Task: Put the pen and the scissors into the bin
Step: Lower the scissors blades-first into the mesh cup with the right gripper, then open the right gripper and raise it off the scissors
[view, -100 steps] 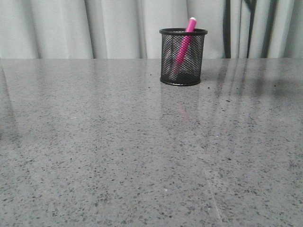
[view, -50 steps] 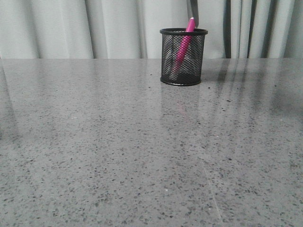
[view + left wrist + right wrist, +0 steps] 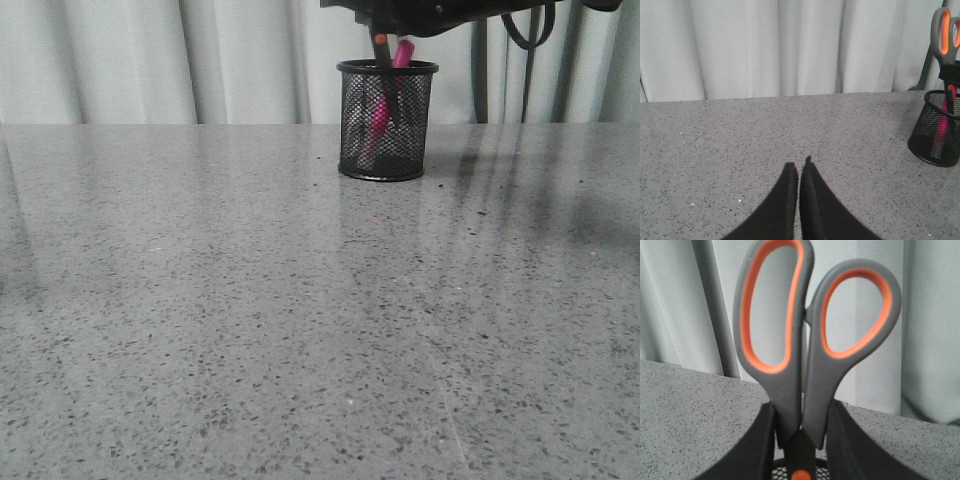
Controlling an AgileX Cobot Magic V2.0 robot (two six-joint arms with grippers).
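Right fingers clamp the scissors upright, blades down in the bin beside the pen; left fingers are pressed together, holding nothing.

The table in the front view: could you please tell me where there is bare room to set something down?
The grey table is bare across its whole near half and far left, up to the curtain. The crowded spot is far, right of centre: the mesh bin holds the pink pen, and the right gripper lowers the scissors into it.
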